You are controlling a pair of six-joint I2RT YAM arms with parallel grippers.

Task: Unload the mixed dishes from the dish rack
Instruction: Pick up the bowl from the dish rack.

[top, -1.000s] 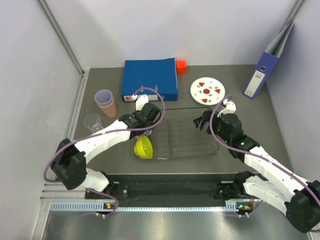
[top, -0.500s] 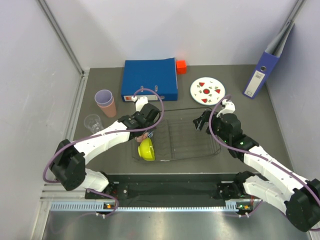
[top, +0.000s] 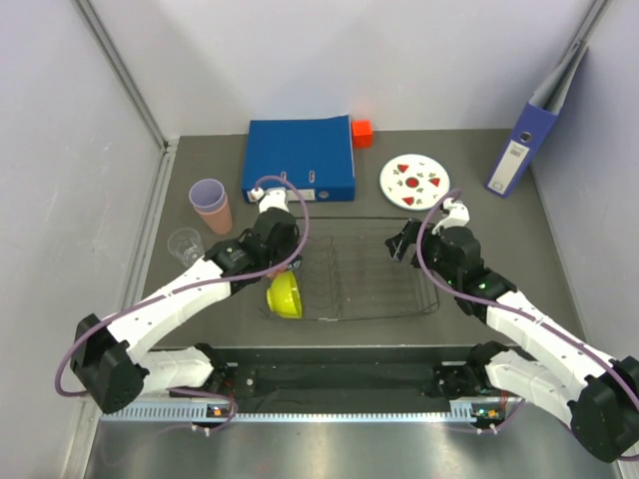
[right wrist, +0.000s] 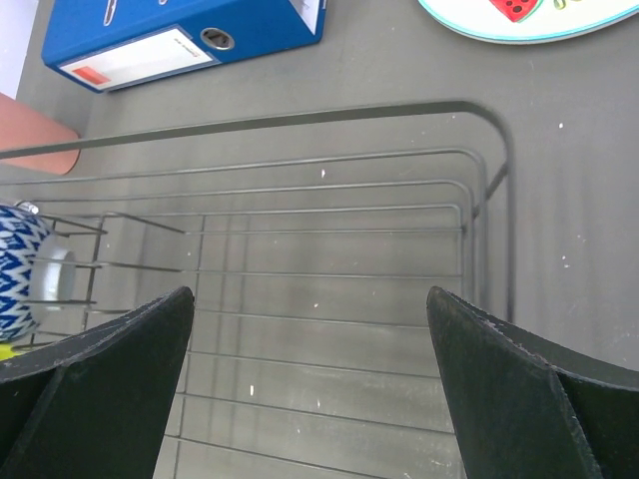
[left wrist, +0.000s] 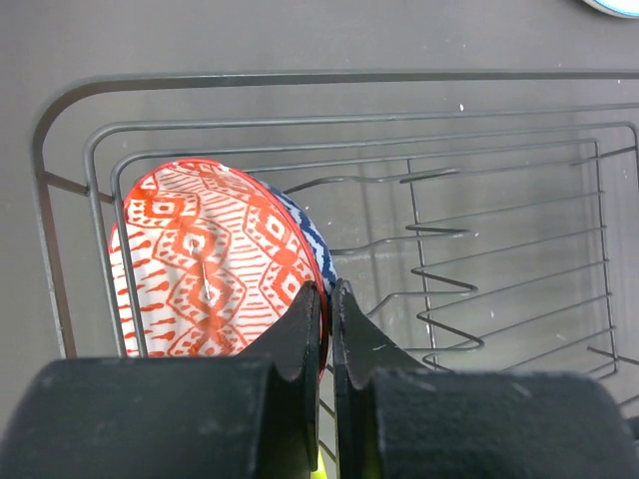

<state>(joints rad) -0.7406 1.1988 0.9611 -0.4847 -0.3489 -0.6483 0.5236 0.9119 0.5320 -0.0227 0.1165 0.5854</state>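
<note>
Bowl in hand: patterned bowl (left wrist: 210,269), standing on edge between the wires at the left end of the rack (left wrist: 300,78).
Left pincer: (left wrist: 328,294) fingers drawn almost together with the bowl's top rim nipped between them, as best I can read it.
Right pincer: (right wrist: 319,399) fingers wide apart, holding nothing, hovering over the right part of the rack.
Handling: I judge the bowl stiff and smooth-walled, so likely slick under the pads. I cannot tell ceramic from plastic. If ceramic, it has real weight and chips against wire.
Where to hold: the upper rim, seated deep so the pads bear on both faces of the wall. A shallow nip would let it swing. I would lift straight up to clear the wires.
Yellow bowl (top: 285,295): tipped at the rack's near-left corner, just beside the patterned one. Whether it sits inside the wire or against it, I cannot tell. It may shift.
Out on the table (top: 499,230): plate (top: 414,181) beyond the rack, stacked cups (top: 211,205) and tumbler (top: 185,243) to its left.
Left wrist view gives: the grip itself and the red-and-white face, with a blue edge behind.
Overhead gives: the whole layout, but the arm hides the patterned bowl.
Right wrist view gives: the bowl's blue zigzag back at its left edge.
</note>
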